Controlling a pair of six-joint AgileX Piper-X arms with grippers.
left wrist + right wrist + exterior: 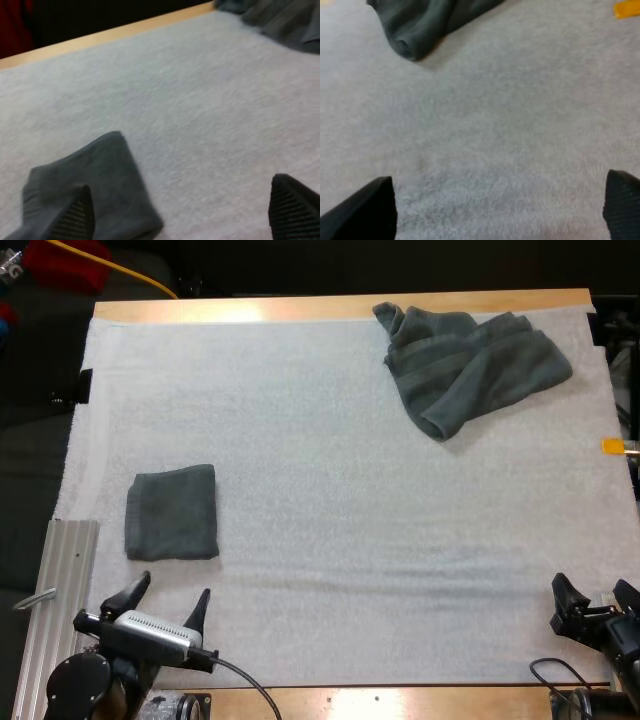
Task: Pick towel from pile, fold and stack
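Both arms sit at the near edge of the mat (330, 540) rn. My left gripper (172, 590) has its fingers spread wide w/ nothing between them, tips just short of the folded towel (172, 512), which lies flat on the mat's left side. My right gripper (592, 590) is at the near right, fingers also apart and empty, bare mat under it. Further out, the crumpled towel (470, 365) is heaped at the far right corner, well apart from both grippers. My read: one towel's done, so the pick is up next. Prob needs the right arm to reach far fwd, drop onto a raised fold w/ fingers open, then pinch and drag it toward the middle for folding room.
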